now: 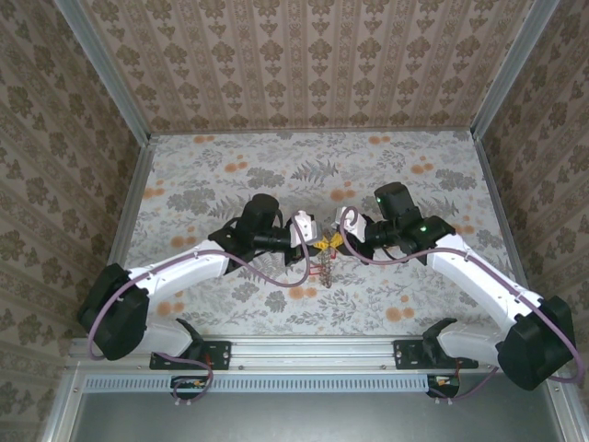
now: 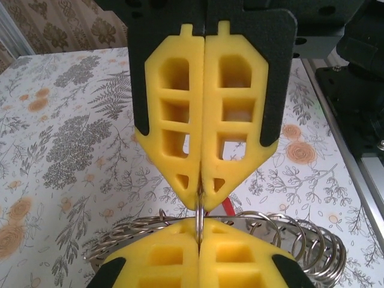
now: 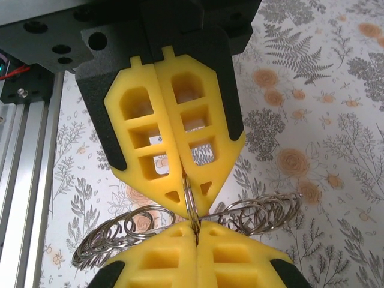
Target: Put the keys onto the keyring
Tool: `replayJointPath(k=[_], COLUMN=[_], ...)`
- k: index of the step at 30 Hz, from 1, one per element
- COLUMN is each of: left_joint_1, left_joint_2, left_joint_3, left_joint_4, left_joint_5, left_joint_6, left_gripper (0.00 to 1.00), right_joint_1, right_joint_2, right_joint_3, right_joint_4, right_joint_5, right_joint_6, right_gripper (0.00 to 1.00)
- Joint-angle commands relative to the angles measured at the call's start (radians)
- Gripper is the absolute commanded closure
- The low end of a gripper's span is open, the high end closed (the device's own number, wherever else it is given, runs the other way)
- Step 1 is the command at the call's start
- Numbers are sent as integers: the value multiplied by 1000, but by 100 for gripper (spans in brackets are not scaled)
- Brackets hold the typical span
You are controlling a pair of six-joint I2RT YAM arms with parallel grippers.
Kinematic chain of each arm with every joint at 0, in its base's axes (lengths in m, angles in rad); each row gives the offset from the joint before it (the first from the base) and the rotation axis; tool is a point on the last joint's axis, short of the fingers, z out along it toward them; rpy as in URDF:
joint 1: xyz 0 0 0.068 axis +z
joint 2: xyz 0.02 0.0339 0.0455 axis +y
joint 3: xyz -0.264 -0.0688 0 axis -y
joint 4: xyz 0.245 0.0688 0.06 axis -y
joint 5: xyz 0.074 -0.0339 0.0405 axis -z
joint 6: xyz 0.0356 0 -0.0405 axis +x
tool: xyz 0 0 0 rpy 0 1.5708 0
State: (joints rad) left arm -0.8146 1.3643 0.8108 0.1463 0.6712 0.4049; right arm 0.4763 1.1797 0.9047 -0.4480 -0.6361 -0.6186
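Over the middle of the table my left gripper (image 1: 320,245) and right gripper (image 1: 337,241) meet tip to tip. Both are shut on the same thin metal ring, seen edge-on. It belongs to the keyring (image 3: 264,210), a wire loop strung with many small silvery rings fanning out to both sides. In the left wrist view my left gripper (image 2: 199,231) pinches the ring from below and the right gripper (image 2: 200,195) from above. A red sliver of a key tag (image 2: 219,201) shows behind the right gripper's tip. The keyring (image 1: 324,269) hangs below the tips in the top view.
The floral table (image 1: 230,175) is walled by patterned panels on three sides. An aluminium rail (image 1: 313,354) runs along the near edge by the arm bases. Both arms reach inward from the near corners.
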Motion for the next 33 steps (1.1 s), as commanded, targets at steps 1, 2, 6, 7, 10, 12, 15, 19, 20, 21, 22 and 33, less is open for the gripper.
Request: replayJointPath(k=[1, 2, 6, 7, 10, 12, 15, 19, 20, 21, 22, 33], left_joint_1=[-8, -2, 21, 25, 31, 32, 32, 32, 33, 33, 31, 27], left_joint_2=[8, 3, -13, -14, -19, -18, -18, -16, -14, -14, -15, -13], left_joint_3=[29, 19, -32, -37, -47, -51, -55, -49, -46, -44, -42, -33], left_joint_4=[10, 34, 167, 188, 208, 210, 203, 184, 176, 171, 168, 162], left_joint_5=[8, 19, 68, 78, 100, 103, 98, 93, 91, 92, 93, 100], left_joint_6=[11, -4, -81, -93, -104, -107, -106, -97, -94, -91, -88, -87], left_gripper=[100, 100, 100, 100, 100, 100, 100, 100, 100, 100, 100, 100], right_joint_1=[11, 10, -10, -11, -13, -15, -18, -19, -19, -19, -19, -16], right_joint_2=[-16, -23, -26, -22, -38, -69, -121, -156, -159, -159, -157, -92], right_joint_3=[21, 11, -55, -64, -92, -109, -120, -109, -103, -99, -94, -55], right_joint_4=[15, 25, 61, 64, 103, 146, 188, 179, 171, 164, 160, 177], right_joint_5=[9, 18, 44, 63, 75, 65, 56, 66, 62, 53, 39, -65], right_joint_6=[-14, -23, -68, -74, -61, -42, -24, -37, -43, -47, -49, -66], right_gripper=[94, 92, 82, 81, 81, 79, 77, 74, 73, 73, 73, 75])
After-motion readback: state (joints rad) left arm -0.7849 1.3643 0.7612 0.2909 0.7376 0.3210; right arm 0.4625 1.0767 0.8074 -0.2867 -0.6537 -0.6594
